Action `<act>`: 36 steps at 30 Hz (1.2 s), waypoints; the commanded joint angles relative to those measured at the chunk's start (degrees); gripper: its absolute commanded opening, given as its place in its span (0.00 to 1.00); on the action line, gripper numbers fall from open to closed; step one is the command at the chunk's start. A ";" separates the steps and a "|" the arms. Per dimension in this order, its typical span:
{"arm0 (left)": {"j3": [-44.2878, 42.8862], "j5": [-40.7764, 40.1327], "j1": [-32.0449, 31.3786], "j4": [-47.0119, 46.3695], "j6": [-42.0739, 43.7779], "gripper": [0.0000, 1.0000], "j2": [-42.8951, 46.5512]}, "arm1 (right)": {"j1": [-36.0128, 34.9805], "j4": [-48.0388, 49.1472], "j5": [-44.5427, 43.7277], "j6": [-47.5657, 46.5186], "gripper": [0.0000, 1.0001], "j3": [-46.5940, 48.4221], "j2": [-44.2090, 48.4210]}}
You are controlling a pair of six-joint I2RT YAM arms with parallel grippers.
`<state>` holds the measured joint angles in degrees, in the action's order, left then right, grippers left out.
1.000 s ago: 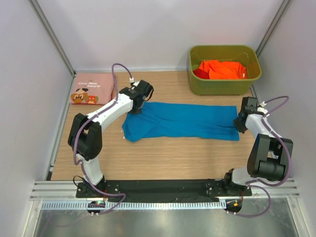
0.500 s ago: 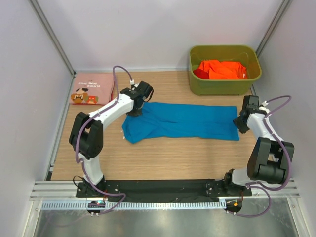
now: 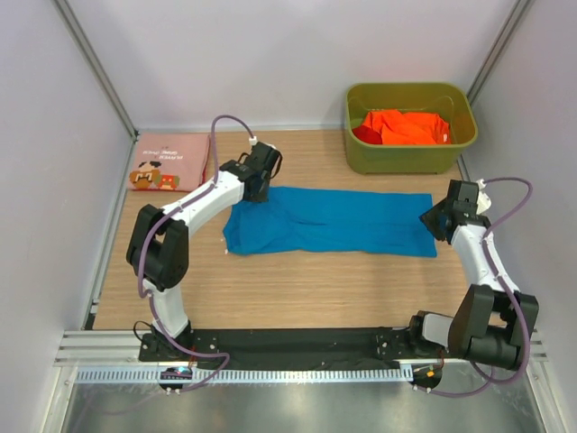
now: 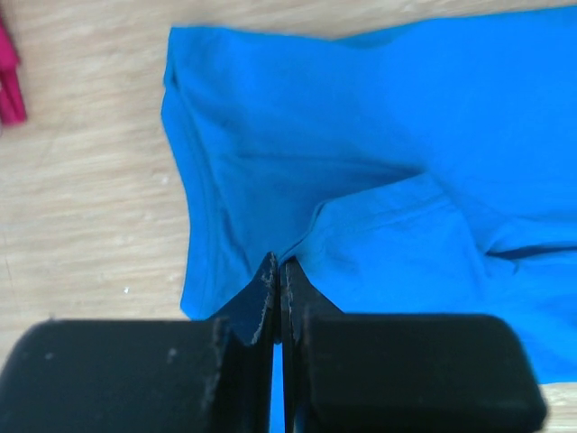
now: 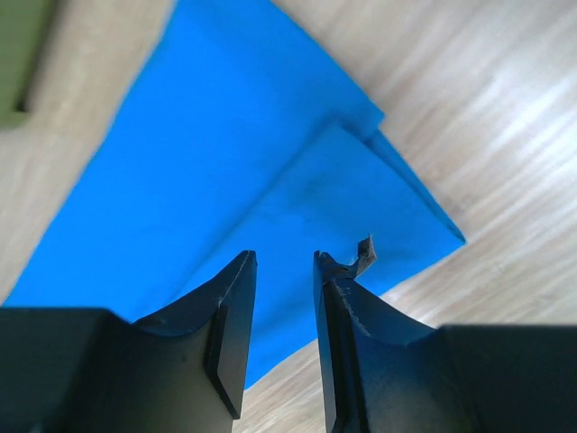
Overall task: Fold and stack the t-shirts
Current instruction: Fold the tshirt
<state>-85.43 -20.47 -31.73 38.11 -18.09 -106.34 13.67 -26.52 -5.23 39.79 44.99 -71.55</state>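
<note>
Mid-fold: blue t-shirt [image 3: 334, 221] lies as long strip. Your left gripper [image 4: 278, 271] pinches cloth at sleeve end; right gripper [image 5: 284, 266] spread, empty (above hem corner). Next: grip hem, carry it across.

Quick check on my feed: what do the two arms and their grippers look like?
The left arm and right arm have white links with bulky black joints and a lilac cable looping off each wrist. The left gripper and right gripper have black wedge-shaped fingers; one right fingertip has a frayed pad edge.
</note>
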 commanded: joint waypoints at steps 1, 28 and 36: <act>-2.73 2.89 0.44 -7.17 5.43 0.00 0.09 | -0.49 4.20 4.00 -3.58 0.39 0.45 2.91; -10.20 3.96 0.44 -15.43 12.82 0.28 -11.52 | -0.49 3.76 7.16 -4.19 0.41 -2.01 5.72; -10.64 -7.04 1.22 -1.75 1.59 0.47 -1.69 | -9.62 4.12 13.50 -8.41 0.44 2.45 -0.60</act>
<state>-93.51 -22.46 -31.46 29.23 -10.02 -116.60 8.29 -22.65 5.58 34.46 43.51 -69.34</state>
